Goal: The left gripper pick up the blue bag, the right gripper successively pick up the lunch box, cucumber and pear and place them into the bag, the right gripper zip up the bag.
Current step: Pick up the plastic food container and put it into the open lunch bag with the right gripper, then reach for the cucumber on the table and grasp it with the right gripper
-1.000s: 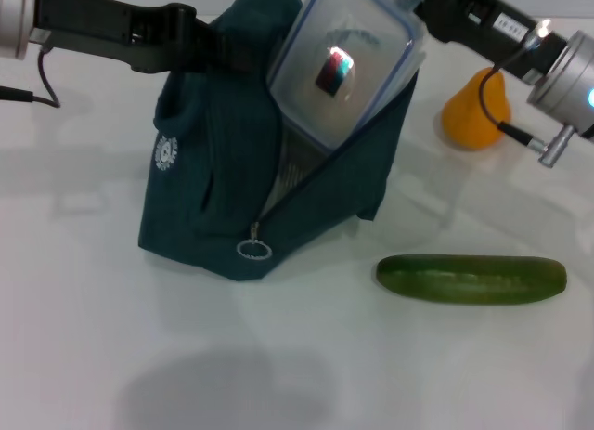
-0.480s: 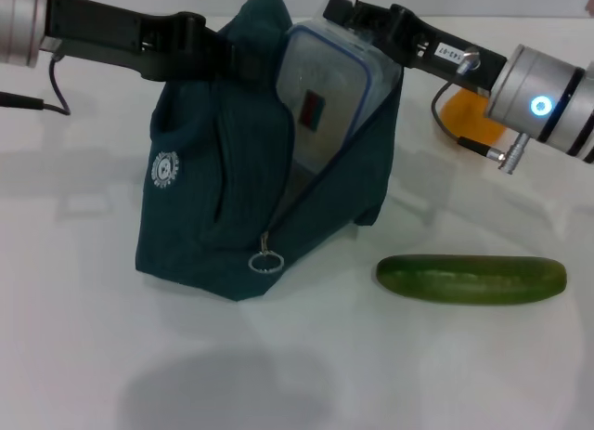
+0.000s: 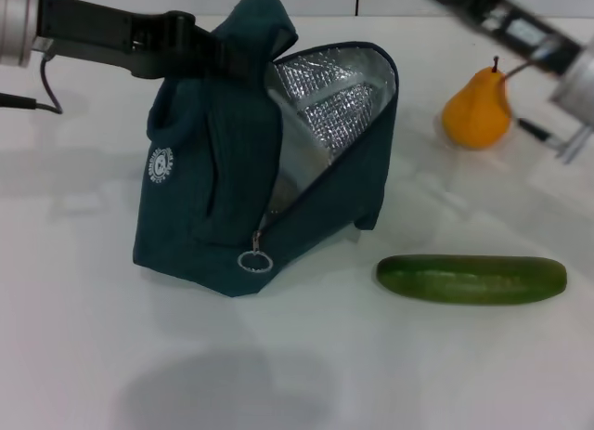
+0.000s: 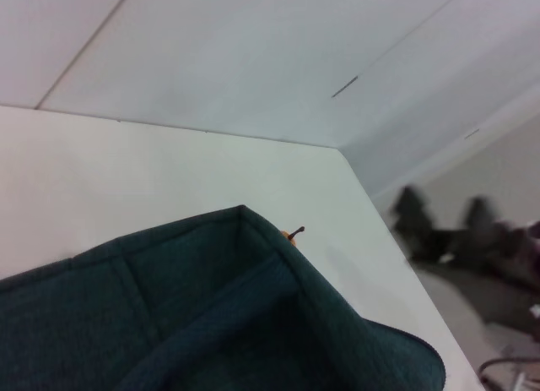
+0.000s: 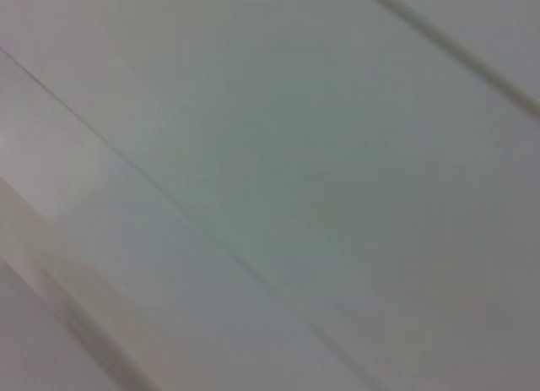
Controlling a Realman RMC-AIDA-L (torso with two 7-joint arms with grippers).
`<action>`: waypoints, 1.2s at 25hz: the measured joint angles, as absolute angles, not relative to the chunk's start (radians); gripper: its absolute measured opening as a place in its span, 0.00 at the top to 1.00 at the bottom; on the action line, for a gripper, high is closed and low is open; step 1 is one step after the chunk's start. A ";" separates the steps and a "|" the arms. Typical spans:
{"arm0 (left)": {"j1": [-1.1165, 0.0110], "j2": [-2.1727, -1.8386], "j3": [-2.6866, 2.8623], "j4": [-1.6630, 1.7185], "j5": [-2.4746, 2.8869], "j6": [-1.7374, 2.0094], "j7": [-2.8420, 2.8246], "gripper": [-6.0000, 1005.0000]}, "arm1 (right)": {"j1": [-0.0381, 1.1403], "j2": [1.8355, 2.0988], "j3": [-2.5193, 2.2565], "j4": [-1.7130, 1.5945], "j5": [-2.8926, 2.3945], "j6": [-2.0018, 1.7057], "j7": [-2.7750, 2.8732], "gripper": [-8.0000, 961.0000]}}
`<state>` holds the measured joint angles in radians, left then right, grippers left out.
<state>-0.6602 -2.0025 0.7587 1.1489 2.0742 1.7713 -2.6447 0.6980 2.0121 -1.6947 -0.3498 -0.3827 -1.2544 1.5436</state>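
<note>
The blue bag (image 3: 213, 170) stands on the white table, its mouth open and its silver lining (image 3: 325, 96) showing. My left gripper (image 3: 243, 60) is shut on the bag's top fabric and holds it up; in the left wrist view the bag (image 4: 236, 323) fills the lower part. The lunch box is hidden from view. To the right of the bag the cucumber (image 3: 471, 279) lies flat. Behind it, at the far right, stands the pear (image 3: 476, 112). My right gripper (image 3: 464, 5) is raised at the top right, above the pear and away from the bag, its tips cut off by the frame's edge.
The zipper's silver ring pull (image 3: 253, 261) hangs at the bag's lower front. A round white logo (image 3: 161, 164) marks its left side. The pear's stem (image 4: 293, 232) peeks over the bag's edge in the left wrist view.
The lunch box has dropped out of sight into the bag. My right arm let go of it and drew back up and to the right. The left gripper kept holding the bag.
</note>
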 joint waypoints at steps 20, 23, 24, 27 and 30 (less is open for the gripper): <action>-0.632 -2.007 0.739 1.160 2.073 1.772 -2.616 0.95 | 0.665 1.753 -1.176 -1.073 -1.889 -1.692 2.030 0.20; -0.632 -2.008 0.741 1.163 2.073 1.772 -2.611 0.95 | 0.710 1.817 -1.128 -1.154 -2.116 -1.809 1.988 0.19; -0.632 -2.008 0.743 1.165 2.072 1.772 -2.611 0.95 | 0.718 1.833 -1.128 -1.165 -2.158 -1.826 1.964 0.19; -0.634 -2.010 0.745 1.169 2.073 1.772 -2.608 0.95 | 0.742 1.885 -1.133 -1.174 -2.267 -1.836 1.887 0.18; -0.638 -2.011 0.746 1.169 2.075 1.772 -2.608 0.95 | 0.760 1.926 -1.134 -1.159 -2.332 -1.827 1.824 0.17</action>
